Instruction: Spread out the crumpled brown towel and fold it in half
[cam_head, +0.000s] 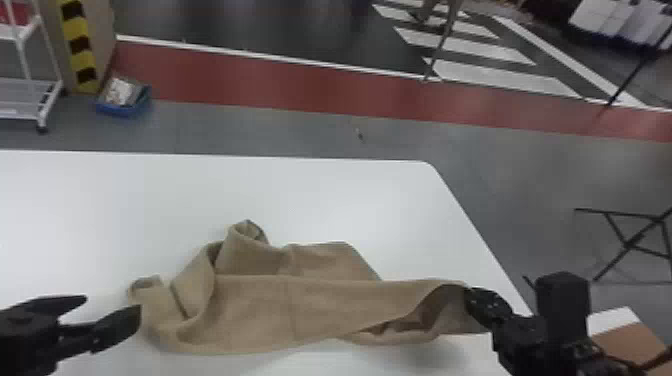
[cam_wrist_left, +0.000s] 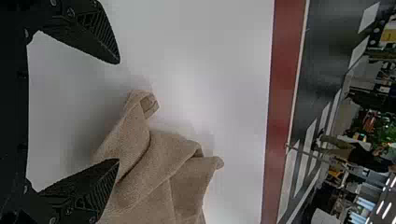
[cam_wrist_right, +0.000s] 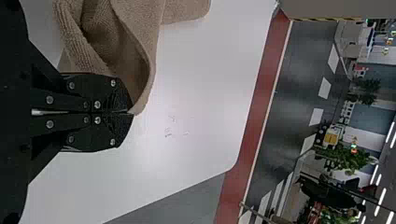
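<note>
At lower right, towel clamped by right gripper; likely spreading step; left gripper, jaws apart, needed at loose end.

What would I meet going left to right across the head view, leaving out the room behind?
Left gripper with its jaws open → crumpled brown towel → right gripper with its jaws shut on the towel.

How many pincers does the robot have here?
2. The left pincer is open by the left end of the towel; the right pincer is shut on the towel's right end.
</note>
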